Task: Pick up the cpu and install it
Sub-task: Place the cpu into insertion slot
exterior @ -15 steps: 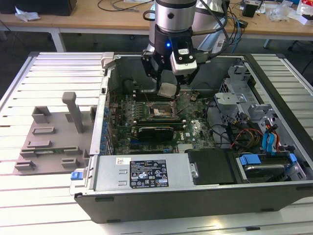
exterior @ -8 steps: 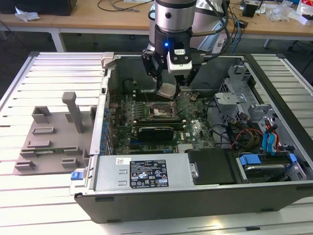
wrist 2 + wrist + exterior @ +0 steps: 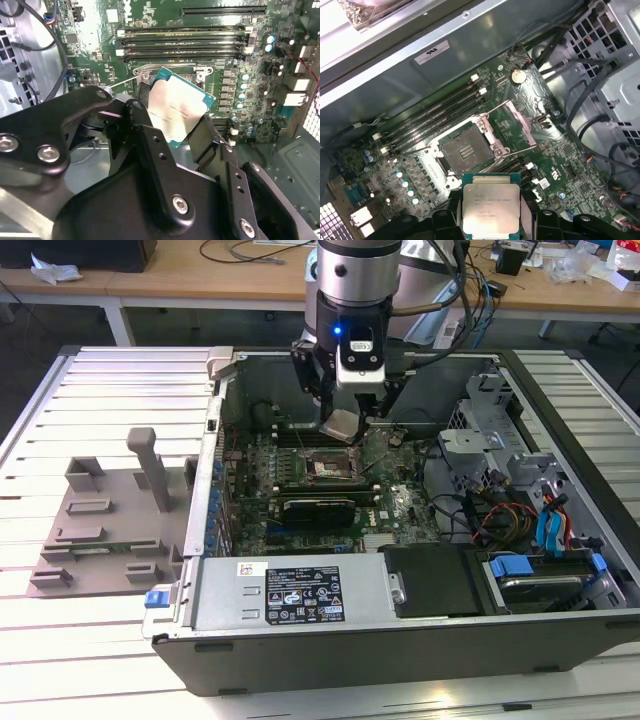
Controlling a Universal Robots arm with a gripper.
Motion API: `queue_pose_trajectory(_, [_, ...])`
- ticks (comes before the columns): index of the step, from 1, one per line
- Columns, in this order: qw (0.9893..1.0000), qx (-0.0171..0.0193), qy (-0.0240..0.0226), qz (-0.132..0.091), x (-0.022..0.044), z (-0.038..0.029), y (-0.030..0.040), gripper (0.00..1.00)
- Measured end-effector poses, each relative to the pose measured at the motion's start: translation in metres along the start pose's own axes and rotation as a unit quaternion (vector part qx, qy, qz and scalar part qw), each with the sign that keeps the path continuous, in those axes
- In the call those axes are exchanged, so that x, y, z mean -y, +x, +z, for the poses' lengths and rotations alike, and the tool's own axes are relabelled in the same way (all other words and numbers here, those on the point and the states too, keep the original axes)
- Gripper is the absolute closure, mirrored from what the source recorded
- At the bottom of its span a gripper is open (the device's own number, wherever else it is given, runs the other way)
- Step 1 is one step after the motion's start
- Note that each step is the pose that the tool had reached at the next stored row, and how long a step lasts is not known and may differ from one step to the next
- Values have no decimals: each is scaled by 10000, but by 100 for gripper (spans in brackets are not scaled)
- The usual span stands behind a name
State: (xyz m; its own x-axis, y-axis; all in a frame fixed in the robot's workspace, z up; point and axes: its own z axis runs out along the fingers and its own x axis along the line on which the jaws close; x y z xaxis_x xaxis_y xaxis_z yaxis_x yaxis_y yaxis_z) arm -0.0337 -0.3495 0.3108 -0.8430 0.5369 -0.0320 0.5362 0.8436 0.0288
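Tool (image 3: 344, 421) clamped on the cpu (image 3: 491, 210) (silvery plate showing), in the air above the open socket (image 3: 465, 152).

Cpu (image 3: 491, 205), silver top to cam, is clamped at two opposite edges by the gripper (image 3: 491, 220) fingers (image 3: 451, 216), near the socket (image 3: 465, 150) but not in it. Socket lies bare, w/ its frame (image 3: 514, 122) swung open beside it. RAM slots (image 3: 432, 117) run alongside. Coin cell (image 3: 518, 75) sits near the case wall (image 3: 470, 45); cables (image 3: 590, 95) cross a metal cage (image 3: 620, 75).
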Motion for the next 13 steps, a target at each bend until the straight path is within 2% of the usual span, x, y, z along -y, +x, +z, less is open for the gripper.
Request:
queue_pose_trajectory(4, [9997,7,8,252,0,0,0,45])
queue_pose_trajectory(9, [9989,13,15,460,0,0,0,45])
queue_pose_trajectory(13, [9972,21,24,744,0,0,0,45])
